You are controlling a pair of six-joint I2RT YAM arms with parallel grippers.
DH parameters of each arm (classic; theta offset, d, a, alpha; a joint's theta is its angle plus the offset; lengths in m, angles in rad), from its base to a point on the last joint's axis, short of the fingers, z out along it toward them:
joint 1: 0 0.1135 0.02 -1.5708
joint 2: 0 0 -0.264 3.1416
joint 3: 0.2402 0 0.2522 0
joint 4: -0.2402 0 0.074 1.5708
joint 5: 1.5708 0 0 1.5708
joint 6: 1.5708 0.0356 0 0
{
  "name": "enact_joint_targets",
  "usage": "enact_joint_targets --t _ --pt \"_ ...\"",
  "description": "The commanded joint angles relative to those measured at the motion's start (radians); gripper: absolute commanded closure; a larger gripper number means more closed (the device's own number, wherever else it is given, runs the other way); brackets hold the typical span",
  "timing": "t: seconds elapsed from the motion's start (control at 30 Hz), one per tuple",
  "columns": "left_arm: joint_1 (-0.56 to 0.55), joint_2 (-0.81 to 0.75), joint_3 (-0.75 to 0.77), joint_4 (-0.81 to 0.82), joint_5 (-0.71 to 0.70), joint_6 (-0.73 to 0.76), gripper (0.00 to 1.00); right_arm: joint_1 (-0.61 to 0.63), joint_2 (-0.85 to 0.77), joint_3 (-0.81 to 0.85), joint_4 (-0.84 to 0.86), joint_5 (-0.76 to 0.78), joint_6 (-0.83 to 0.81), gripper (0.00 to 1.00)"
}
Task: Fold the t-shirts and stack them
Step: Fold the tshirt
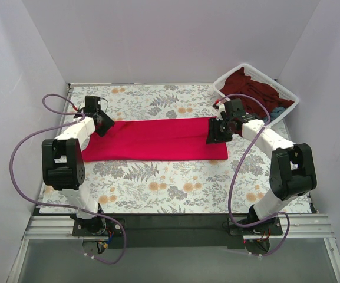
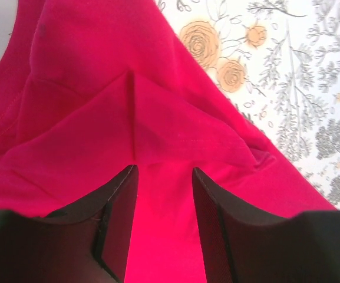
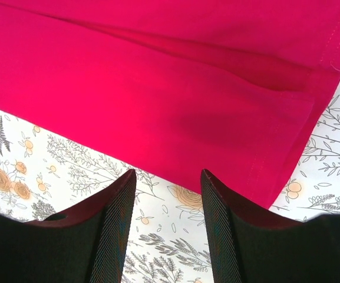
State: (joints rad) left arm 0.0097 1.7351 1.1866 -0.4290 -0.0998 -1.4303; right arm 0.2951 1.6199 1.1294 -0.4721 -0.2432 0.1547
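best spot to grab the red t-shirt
Probably its two short ends, pinched from above, one arm each: the red t-shirt lies flat as a long strip, its hemmed corner ahead of the right gripper, a raised crease ahead of the left gripper.

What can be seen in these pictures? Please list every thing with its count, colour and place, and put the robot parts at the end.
red t-shirt: one, bright red, lying as a long strip across the middle of the table.
basket: one, white mesh, far right corner.
maroon shirt: one, dark maroon, heaped in the basket.
teal cloth: one small bit showing, teal-blue, in the basket's near side.
table cover: one, white with grey leaves and orange flowers, under everything.
cables: purple, one looping along each arm.
left arm, right arm: two, white and black, bases at the near edge.
left gripper: black, open, over the t-shirt's creased left end.
right gripper: black, open, at the t-shirt's right end.
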Motion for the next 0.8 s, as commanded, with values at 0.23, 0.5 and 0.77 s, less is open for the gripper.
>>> enact_joint_targets --t 0.23,0.5,0.77 --pt "0.004 0.083 0.014 0.030 -0.008 0.042 0.56 0.006 -0.028 -0.025 0.039 -0.033 -0.003 0.45" --pt "0.004 0.132 0.022 0.035 0.003 0.045 0.56 0.006 -0.014 -0.025 0.046 -0.036 0.000 0.45" --pt "0.004 0.118 0.027 0.032 0.002 0.071 0.82 0.006 -0.009 -0.031 0.055 -0.036 0.003 0.45"
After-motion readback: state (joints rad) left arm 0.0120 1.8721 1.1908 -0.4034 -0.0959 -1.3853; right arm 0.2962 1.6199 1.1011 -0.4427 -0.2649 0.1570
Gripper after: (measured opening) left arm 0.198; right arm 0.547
